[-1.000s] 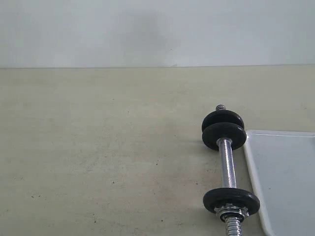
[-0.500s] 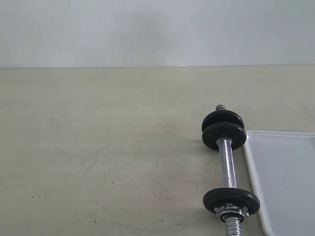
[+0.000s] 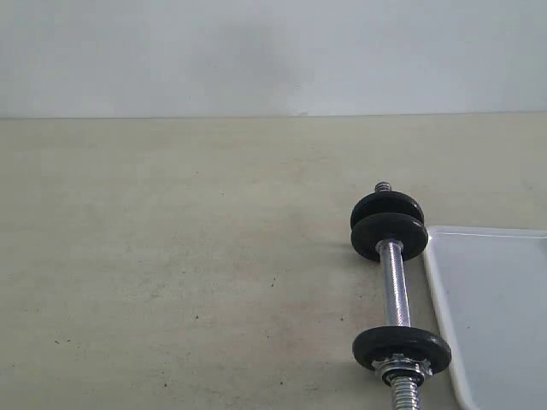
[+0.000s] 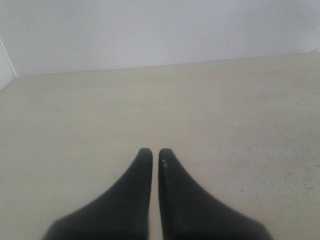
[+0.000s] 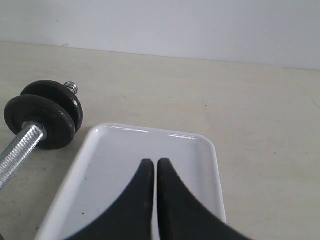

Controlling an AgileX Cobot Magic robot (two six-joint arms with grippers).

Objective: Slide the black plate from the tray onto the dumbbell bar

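Our left gripper [image 4: 155,152] and right gripper [image 5: 151,162] are clenched on nothing. What shows of the tray [image 3: 496,299], lower right in the exterior view, holds no black plate. Three like discs [image 3: 389,237] ride the dumbbell bar [image 3: 395,290] beside it. We judge such iron heavy and stiff, so we would pinch its rim.

Dumbbell bar [image 3: 394,290]: chrome, lying flat, axis running 12 to 6 o'clock. Two black plates [image 3: 376,235] sit touching at its 12 o'clock end. A third black plate [image 3: 419,348] sits near the 6 o'clock end, against a star nut [image 3: 400,371]. Tray [image 3: 496,307]: glossy white, flat, just beside the bar at 3 o'clock.
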